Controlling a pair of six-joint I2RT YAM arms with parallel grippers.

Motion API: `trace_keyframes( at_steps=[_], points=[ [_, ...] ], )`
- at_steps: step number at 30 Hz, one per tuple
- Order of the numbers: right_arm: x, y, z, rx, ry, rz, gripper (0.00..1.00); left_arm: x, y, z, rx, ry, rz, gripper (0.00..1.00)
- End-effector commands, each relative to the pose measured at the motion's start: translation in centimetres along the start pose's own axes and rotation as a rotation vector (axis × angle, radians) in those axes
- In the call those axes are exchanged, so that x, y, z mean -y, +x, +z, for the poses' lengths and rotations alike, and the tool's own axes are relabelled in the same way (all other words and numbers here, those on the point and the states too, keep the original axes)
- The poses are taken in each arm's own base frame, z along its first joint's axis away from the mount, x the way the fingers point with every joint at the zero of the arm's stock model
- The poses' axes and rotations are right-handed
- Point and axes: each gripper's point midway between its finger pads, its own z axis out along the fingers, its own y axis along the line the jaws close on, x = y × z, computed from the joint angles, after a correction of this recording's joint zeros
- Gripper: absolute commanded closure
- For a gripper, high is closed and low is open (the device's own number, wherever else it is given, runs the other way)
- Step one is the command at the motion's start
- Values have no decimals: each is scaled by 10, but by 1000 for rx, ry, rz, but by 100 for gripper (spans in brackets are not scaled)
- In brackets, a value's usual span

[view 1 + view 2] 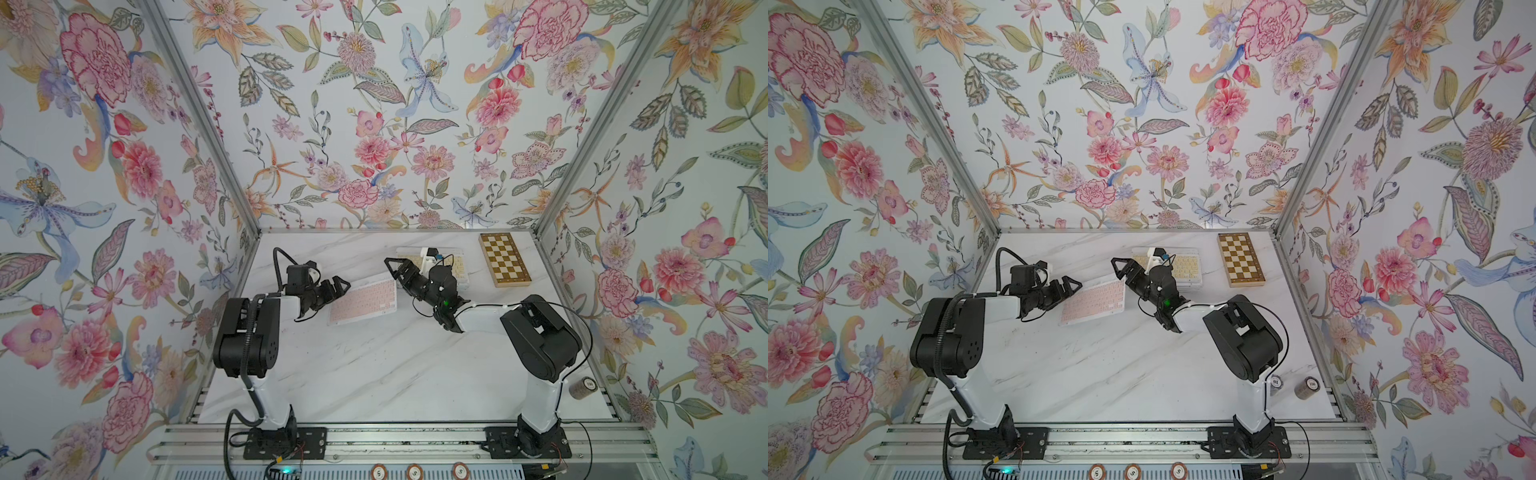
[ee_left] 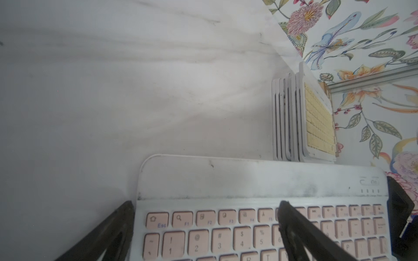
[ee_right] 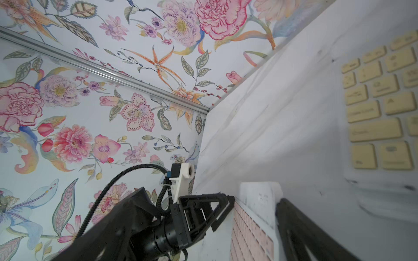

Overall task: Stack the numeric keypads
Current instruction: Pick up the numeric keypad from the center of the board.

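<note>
A pink-keyed keypad (image 1: 361,301) (image 1: 1094,301) is tilted between both arms, its right end raised off the marble table. My left gripper (image 1: 338,286) (image 1: 1069,286) is open at its left end. In the left wrist view one finger (image 2: 108,232) sits just off the short edge and the other over the pink keys (image 2: 226,226). My right gripper (image 1: 392,270) (image 1: 1121,270) stands open at the keypad's far right corner, with the keypad's end (image 3: 248,235) between its fingers. Contact there cannot be told. Behind it a stack of keypads topped by a yellow-keyed one (image 1: 459,266) (image 1: 1187,266) (image 2: 316,119) (image 3: 380,108) is partly hidden by the right arm.
A brown-and-cream chessboard (image 1: 505,259) (image 1: 1241,259) lies at the back right beside the stack. A small cylinder (image 1: 584,386) (image 1: 1307,387) stands near the right arm's base. Poker chips (image 1: 414,471) sit on the front rail. Floral walls enclose three sides.
</note>
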Motion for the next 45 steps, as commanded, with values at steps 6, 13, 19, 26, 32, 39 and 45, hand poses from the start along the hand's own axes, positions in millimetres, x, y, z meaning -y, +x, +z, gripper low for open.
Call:
trace_keyframes(
  at_steps=[6,13,19,26,32,39,45],
  points=[
    [-34,53,9,-161,-74,23,1,52,62,3,-174,296,-365,1],
    [-25,51,13,-90,-82,105,1,71,43,-17,-18,464,-487,1],
    [-29,58,11,-105,-62,108,1,66,45,-18,-5,430,-484,1],
    [-14,61,-4,-202,154,116,8,60,46,-14,-19,354,-437,1],
    [-14,53,-22,-280,302,33,34,51,52,-10,-36,311,-419,1],
    [-12,53,-31,-317,366,-33,71,49,53,-9,-39,291,-402,1],
    [-14,48,-34,-335,383,-81,93,61,41,-13,-34,279,-353,1]
  ],
)
